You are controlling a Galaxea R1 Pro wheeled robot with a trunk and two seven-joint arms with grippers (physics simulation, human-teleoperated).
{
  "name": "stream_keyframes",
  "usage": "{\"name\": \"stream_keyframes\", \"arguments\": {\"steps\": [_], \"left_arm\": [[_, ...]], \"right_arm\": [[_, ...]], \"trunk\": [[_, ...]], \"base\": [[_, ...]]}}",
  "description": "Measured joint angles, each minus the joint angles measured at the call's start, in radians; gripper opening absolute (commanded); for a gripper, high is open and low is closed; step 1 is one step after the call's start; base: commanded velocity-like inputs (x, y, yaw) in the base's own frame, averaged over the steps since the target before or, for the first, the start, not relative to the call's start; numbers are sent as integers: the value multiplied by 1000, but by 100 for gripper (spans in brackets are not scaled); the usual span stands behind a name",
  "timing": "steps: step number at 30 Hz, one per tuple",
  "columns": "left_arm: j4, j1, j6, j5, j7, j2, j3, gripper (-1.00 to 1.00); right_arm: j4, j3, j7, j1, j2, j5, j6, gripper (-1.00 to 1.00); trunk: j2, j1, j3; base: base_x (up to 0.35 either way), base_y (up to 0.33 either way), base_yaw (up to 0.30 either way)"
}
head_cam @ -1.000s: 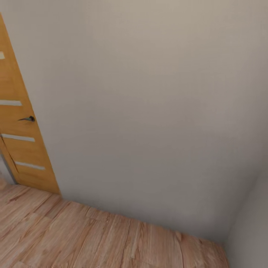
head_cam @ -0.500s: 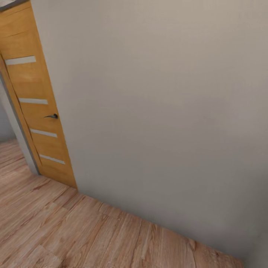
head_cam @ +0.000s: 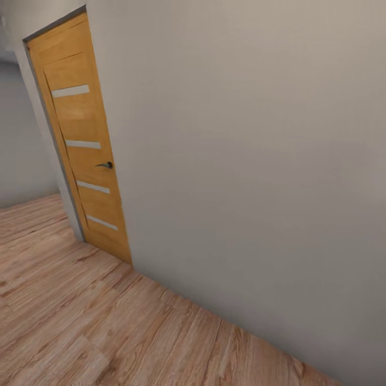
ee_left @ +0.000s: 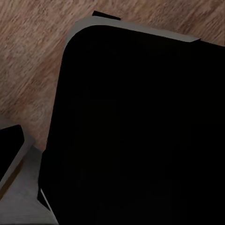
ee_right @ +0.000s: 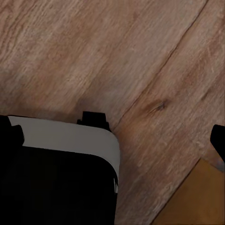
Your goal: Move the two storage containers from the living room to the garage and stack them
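Note:
The two storage containers are out of view. In the head view I face a pale grey wall [head_cam: 252, 161] over a light wood plank floor [head_cam: 80, 327]. Both wrist views look down on the same planks, with my black, grey-rimmed base [ee_left: 140, 131] [ee_right: 56, 183] below each arm. A dark tip [ee_right: 219, 140] at the edge of the right wrist view may be a finger of the right gripper. The frames do not show whether either gripper is open or shut, and nothing is seen held.
A shut orange-brown wooden door [head_cam: 86, 145] with pale stripes and a dark handle [head_cam: 105, 165] stands in the wall at the left. Past it the plank floor runs on toward a farther grey wall [head_cam: 21, 139]. An orange-brown patch [ee_right: 199, 199] lies in one corner of the right wrist view.
The whole head view has swung: the door has slid from the left edge toward the middle and shows its full height, and the wall corner at the right has left the picture.

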State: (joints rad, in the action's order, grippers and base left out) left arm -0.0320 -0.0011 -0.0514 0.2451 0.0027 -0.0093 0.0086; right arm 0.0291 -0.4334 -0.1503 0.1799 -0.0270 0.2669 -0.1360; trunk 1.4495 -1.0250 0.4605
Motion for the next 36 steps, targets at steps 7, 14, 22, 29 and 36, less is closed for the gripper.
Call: {"name": "stream_keyframes", "arguments": {"steps": [7, 14, 22, 29, 36], "left_arm": [[0, 0, -1, 13, 0, -1, -1, 100], [0, 0, 0, 14, 2, -1, -2, 100], [0, 0, -1, 13, 4, -1, -1, 100], [0, 0, -2, 13, 4, -1, -2, 100], [0, 0, -2, 13, 4, 0, -2, 100]], "right_arm": [[0, 0, 4, 0, -2, -20, 1, 100], [0, 0, 3, 0, -2, -22, 1, 100], [0, 3, 3, 0, 0, -21, -2, 100], [0, 2, 3, 0, 2, -23, -2, 100], [0, 2, 6, 0, -5, -22, 8, 100]], "trunk": [[0, 0, -3], [0, 0, -5], [0, 1, -5], [0, 0, -5], [0, 0, -5]], "base": [[0, 0, 267], [149, 0, 240], [309, 0, 35], [277, 0, 1], [235, 0, 53]]}}
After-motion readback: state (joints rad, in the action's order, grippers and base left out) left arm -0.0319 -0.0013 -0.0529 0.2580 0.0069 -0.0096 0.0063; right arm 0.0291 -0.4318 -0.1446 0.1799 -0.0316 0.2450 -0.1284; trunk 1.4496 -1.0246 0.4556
